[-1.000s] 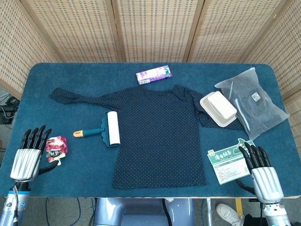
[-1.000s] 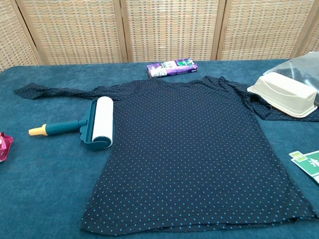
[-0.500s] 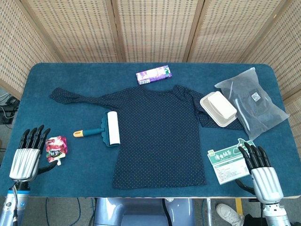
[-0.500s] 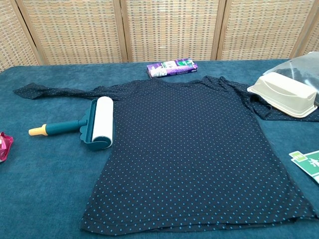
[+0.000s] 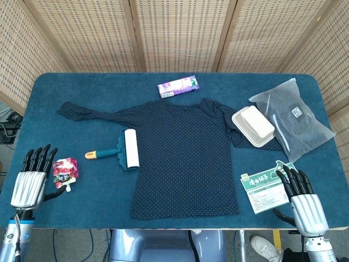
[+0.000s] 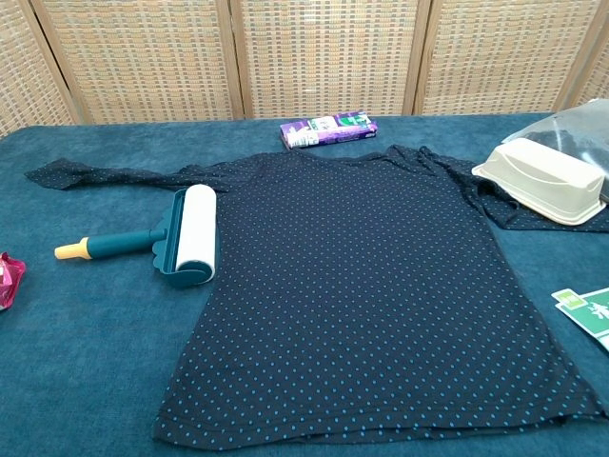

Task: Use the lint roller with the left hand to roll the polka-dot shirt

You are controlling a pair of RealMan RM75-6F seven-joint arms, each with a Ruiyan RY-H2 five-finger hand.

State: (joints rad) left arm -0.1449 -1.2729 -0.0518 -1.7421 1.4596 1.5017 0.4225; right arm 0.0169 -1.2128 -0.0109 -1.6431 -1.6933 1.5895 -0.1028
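Teal lint roller touches polka-dot shirt's left edge.

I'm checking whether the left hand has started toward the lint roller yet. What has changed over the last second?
Only the left hand moved: it slid slightly back toward the table's near-left edge, away from the lint roller, holding nothing. The right hand, roller, polka-dot shirt and red packet stayed put.
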